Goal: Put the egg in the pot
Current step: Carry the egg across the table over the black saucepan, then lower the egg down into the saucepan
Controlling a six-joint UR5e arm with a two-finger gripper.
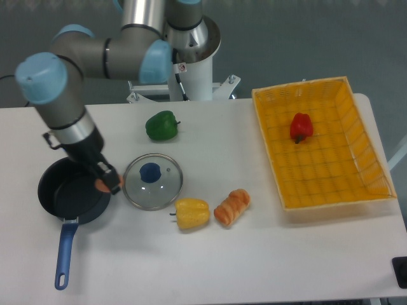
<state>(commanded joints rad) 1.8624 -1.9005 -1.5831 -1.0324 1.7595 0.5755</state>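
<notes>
The small brown-orange egg [101, 185] is held in my gripper [105, 182], which is shut on it. Both hang over the right rim of the dark pot [63, 196], whose blue handle [64, 253] points toward the table's front edge. The arm reaches down from the upper left and hides the pot's far rim. Only a sliver of the egg shows between the black fingers.
A glass lid with a blue knob [152, 181] lies just right of the pot. A yellow pepper [192, 213] and a striped orange croissant [232, 206] sit in front of it, a green pepper [161, 126] behind. The yellow basket [365, 159] at right holds a red pepper [301, 127].
</notes>
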